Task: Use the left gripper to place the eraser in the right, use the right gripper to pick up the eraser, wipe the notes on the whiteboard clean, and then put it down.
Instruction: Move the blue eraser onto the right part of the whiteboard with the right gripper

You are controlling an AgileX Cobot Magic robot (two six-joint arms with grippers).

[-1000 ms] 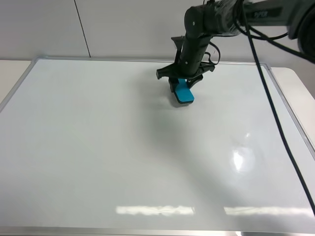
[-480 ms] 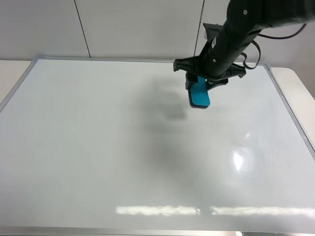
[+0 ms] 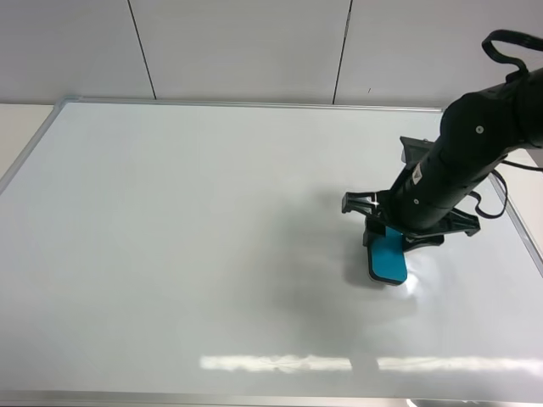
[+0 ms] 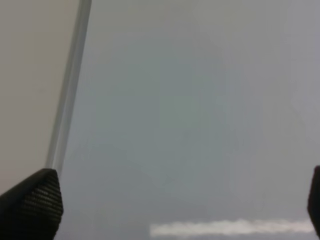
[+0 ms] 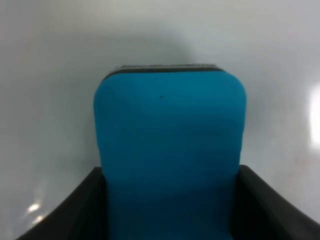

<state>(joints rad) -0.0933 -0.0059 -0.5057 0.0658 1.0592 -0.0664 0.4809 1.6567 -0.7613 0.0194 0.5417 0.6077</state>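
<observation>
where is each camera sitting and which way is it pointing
Exterior high: mounted high, off the arms, looking down on the whiteboard; the right arm and right claw show, clamped on the eraser.
Left wrist: on the left arm, facing the board's surface and silver frame; the open left claw's fingertips show.
Right wrist: on the right arm, close on the eraser; dark fingers flank it.
Shared: exterior and right wrist both show the eraser.

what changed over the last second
The right gripper, shut on the eraser throughout, swept it from the far middle of the whiteboard toward the near right part, the eraser now low over or on the board. The board stayed put, no red notes visible on it. The left gripper is open and empty over the board's edge.
</observation>
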